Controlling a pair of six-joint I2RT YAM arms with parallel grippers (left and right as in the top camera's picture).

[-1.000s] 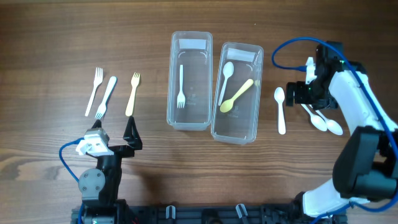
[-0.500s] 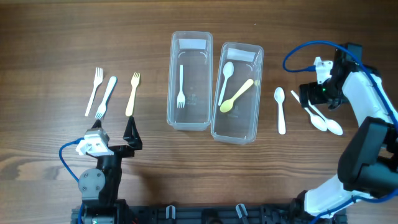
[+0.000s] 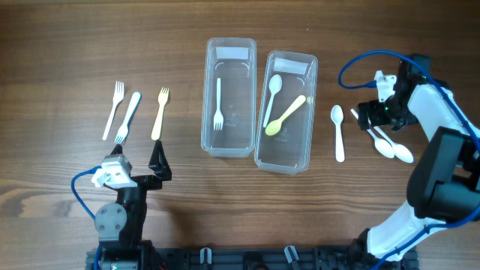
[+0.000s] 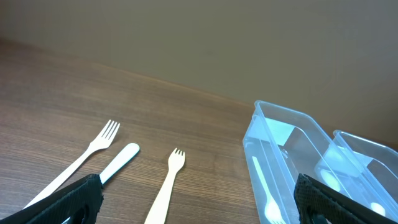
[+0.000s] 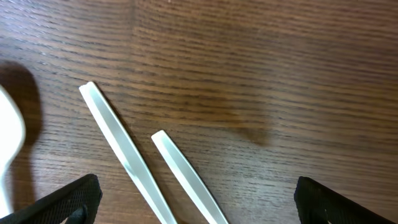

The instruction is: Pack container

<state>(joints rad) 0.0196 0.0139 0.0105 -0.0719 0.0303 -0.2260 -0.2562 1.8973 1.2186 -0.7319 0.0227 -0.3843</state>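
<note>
Two clear containers stand mid-table. The left container (image 3: 208, 97) holds a white fork (image 3: 218, 105). The right container (image 3: 312, 112) holds a white spoon (image 3: 272, 94) and a yellow spoon (image 3: 286, 115). Three forks (image 3: 128, 117) lie at the left, also in the left wrist view (image 4: 165, 186). One white spoon (image 3: 338, 131) lies right of the containers; two more spoons (image 3: 386, 145) lie further right. My right gripper (image 3: 373, 114) is open and empty over their handles (image 5: 121, 146). My left gripper (image 3: 139, 166) is open and empty near the front edge.
The left container shows in the left wrist view (image 4: 292, 155) to the right of the forks. The bowl of the single white spoon (image 5: 9, 143) shows at the left edge of the right wrist view. Blue cables loop off both arms.
My right gripper has moved down and slightly right, over the handles of the two spoons. The left arm has not moved.
</note>
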